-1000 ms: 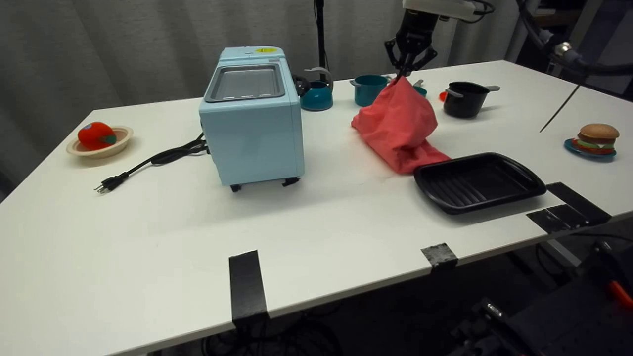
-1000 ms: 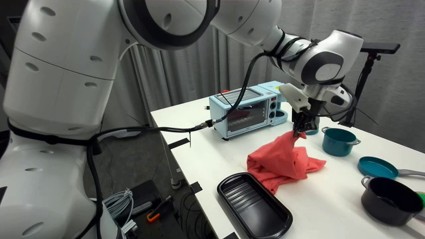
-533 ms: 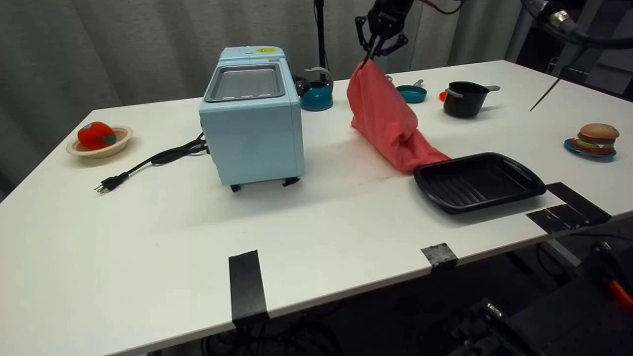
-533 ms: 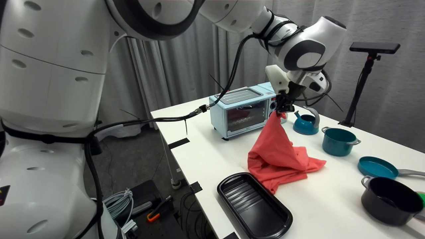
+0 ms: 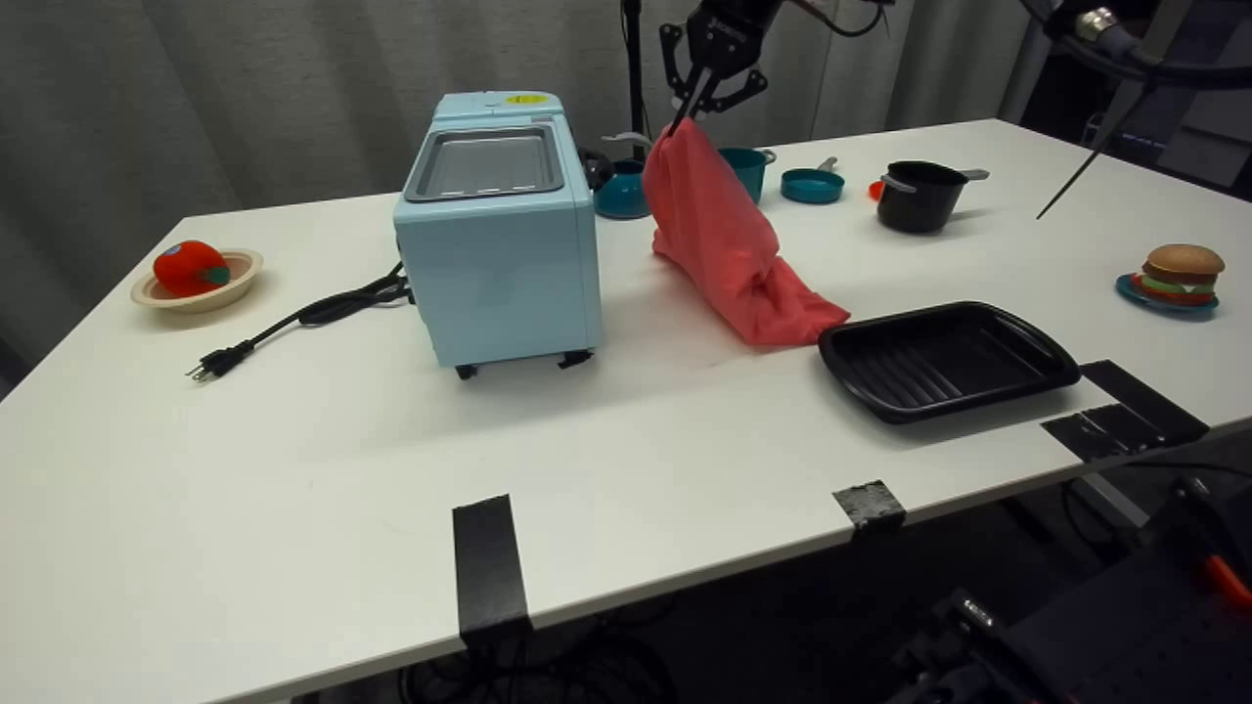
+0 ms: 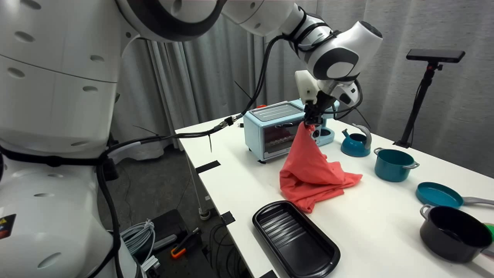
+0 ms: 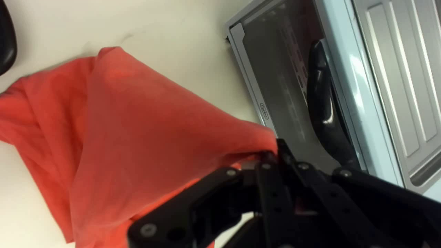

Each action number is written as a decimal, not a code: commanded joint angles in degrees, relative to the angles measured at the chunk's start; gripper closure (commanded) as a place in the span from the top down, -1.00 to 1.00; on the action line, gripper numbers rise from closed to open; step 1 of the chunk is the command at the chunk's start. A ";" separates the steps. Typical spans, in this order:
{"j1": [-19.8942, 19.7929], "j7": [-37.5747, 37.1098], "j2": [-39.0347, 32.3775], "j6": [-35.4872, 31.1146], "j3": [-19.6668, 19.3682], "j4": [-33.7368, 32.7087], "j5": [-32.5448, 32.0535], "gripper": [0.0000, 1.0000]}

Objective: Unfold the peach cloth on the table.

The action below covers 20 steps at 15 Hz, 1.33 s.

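The peach cloth is a wrinkled coral-red fabric, drawn up into a tall peak. Its lower folds lie bunched on the white table. My gripper holds the peak well above the tabletop, in front of the oven. In the wrist view, a cloth corner is pinched between the fingertips of my gripper, and the fabric slopes away to the left. Part of the cloth stays folded under itself, so its full outline is hidden.
A light-blue toaster oven stands close beside the raised cloth. The black tray lies by the cloth's lower end. Behind are a teal kettle, a teal pot, a teal pan and a black pot.
My gripper has risen and moved left in both exterior views, toward the oven. The cloth has stretched up into a taller peak, and its lower folds have slid left along the table.
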<state>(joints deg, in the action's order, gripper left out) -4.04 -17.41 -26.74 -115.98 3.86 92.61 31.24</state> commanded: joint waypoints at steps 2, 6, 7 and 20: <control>0.98 0.82 1.94 -1.17 -0.68 3.37 0.83 -0.11; 0.31 1.74 2.23 -2.16 -1.56 4.10 0.69 0.50; 0.39 1.70 1.96 -3.25 -2.00 4.20 0.20 0.68; 2.53 -12.99 -12.18 -4.44 -6.37 -0.23 -7.63 1.00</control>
<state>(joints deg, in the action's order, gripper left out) -2.74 -25.93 -34.90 -122.11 -0.82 96.77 25.59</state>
